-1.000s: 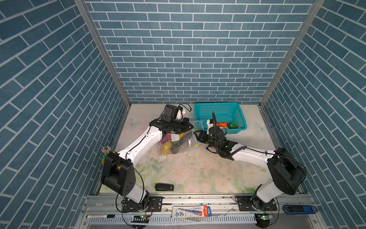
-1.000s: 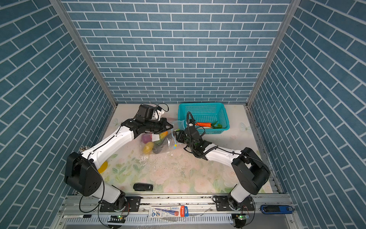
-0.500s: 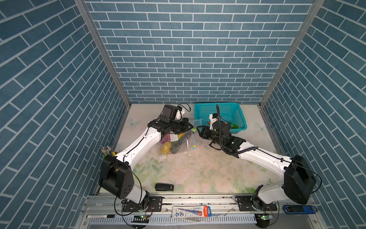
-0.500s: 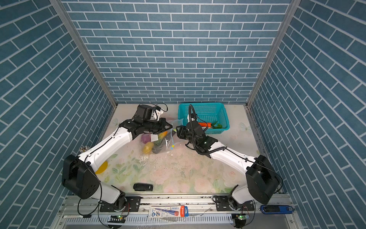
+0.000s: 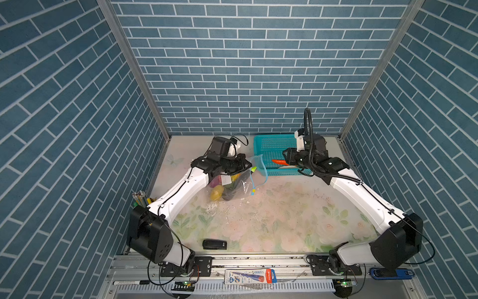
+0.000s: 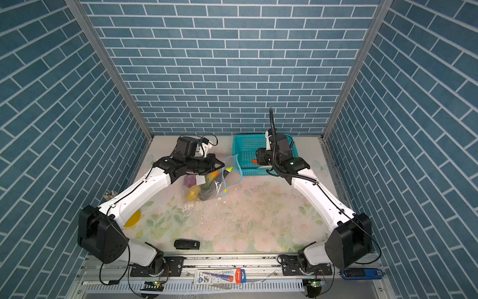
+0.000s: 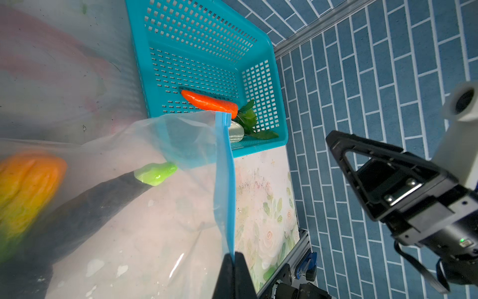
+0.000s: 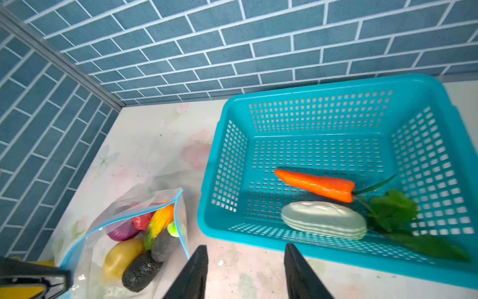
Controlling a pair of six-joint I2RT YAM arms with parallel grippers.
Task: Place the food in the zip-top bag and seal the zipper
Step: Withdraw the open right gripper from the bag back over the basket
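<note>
The zip-top bag [image 5: 244, 185] sits on the far part of the table [image 5: 284, 212], a bit left of the middle and just left of the blue basket [image 8: 336, 85]. Its mouth is open and faces the basket. Inside I can see a yellow piece [image 8: 121, 255], a purple one [image 8: 122, 230], a red one [image 8: 141, 220], an orange and green one [image 8: 159, 222] and a dark one [image 8: 141, 271]. A bright green stem [image 7: 156, 173] pokes toward the mouth. The left gripper [image 7: 234, 256] is pinched tight on the zipper [image 7: 224, 181], the light-blue strip, and holds that edge up. The new thing is the right gripper [image 8: 245, 271]. A moment ago it was right at the bag's mouth, close to the left one. Now it has swung away to the right and hangs at the basket, by its near edge. Its fingers are a little wider apart, with nothing between them. In the basket lie a carrot [image 8: 315, 185], a white piece [image 8: 323, 220] and leafy greens [image 8: 393, 209]. So I think it is done at the bag for now and is going for the next food, maybe the carrot. Three things still have to go in, so the zipper cannot be closed yet.
</note>
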